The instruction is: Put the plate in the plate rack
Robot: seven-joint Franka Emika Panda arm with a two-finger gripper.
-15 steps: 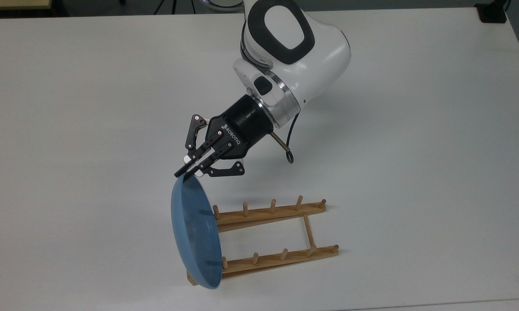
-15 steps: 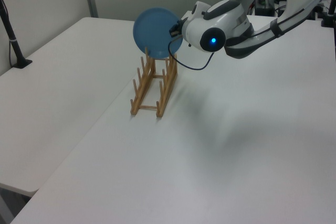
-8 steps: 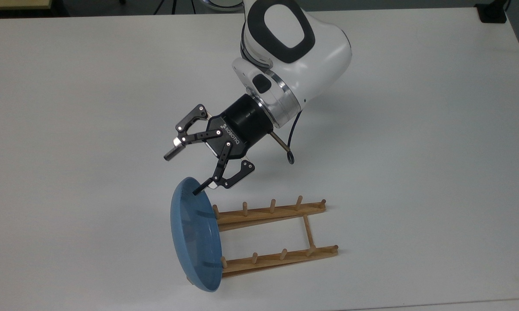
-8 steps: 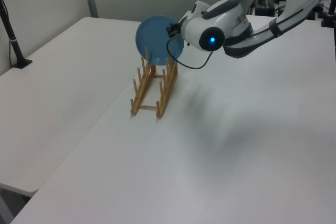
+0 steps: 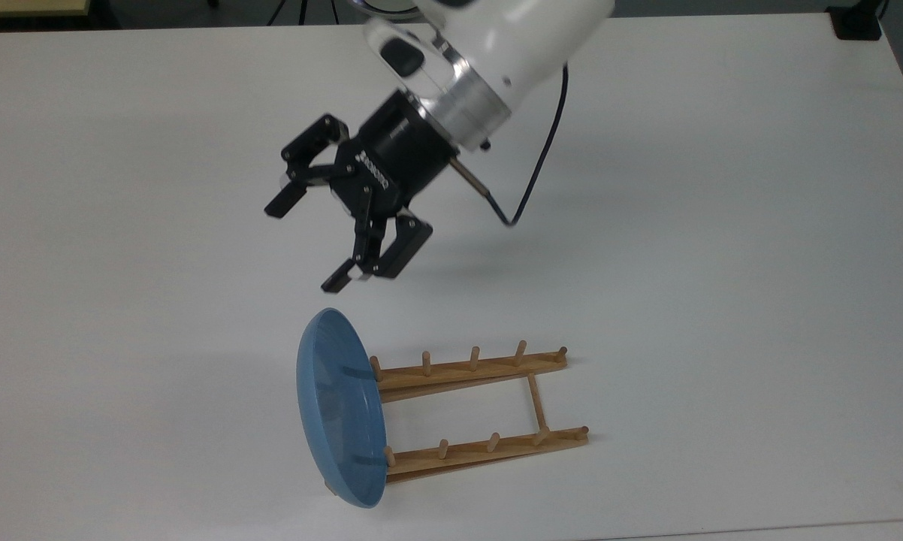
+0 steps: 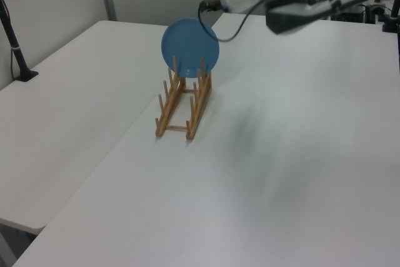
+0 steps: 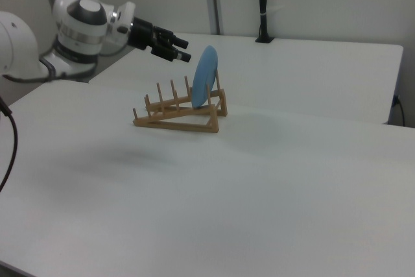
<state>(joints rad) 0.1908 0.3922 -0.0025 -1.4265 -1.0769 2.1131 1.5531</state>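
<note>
Table (image 5: 722, 263) white and wide, arm (image 5: 496, 37) reaching over it with wrist angled down, plate rack (image 5: 481, 409) beneath, plate (image 5: 339, 409) standing upright in rack's end slot, gripper (image 5: 309, 244) above plate, fingers spread wide, holding nothing.

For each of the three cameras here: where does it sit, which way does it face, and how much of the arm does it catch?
Top view: high above the table, looking steeply down on the plate standing on edge in the plate rack; wrist and open gripper show.
Left view: off one end of the rack, looking along its rails; the plate faces it, arm links at the top.
Right view: low, side-on to the rack; arm and gripper at the right view's left.
All three share plate and rack.
</note>
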